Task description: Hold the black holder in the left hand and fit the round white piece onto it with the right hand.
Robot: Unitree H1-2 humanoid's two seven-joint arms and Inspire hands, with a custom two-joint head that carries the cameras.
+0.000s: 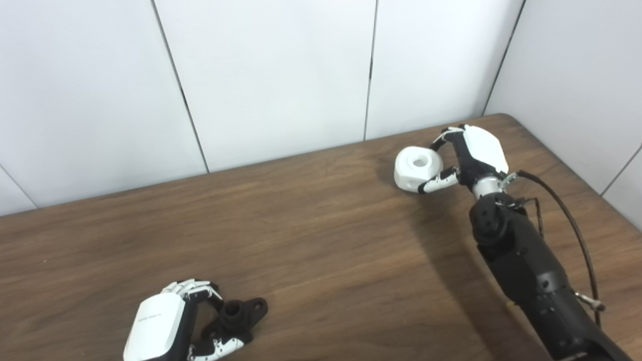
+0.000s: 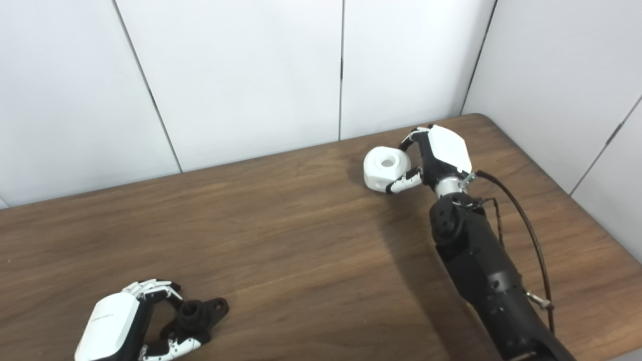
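Two robot hands at opposite ends of a brown wooden table (image 1: 311,240), each at its own part.

Lower left: the left hand (image 1: 165,321) curls around the black holder (image 1: 238,316) on the tabletop. Upper right: the right hand (image 1: 469,158) grasps the round white piece (image 1: 416,168), well apart from the holder.

Black holder (image 1: 237,316): a dark moulded part with a short round collar standing upright at its middle and a flat flange with holes sticking out to both sides. It lies on the wooden table (image 1: 311,240) close to the near edge, left side.

Round white piece (image 1: 418,168): a squat white body with a round hole in its top face and a smaller side hole. It sits near the table's far right corner, well apart from the holder.
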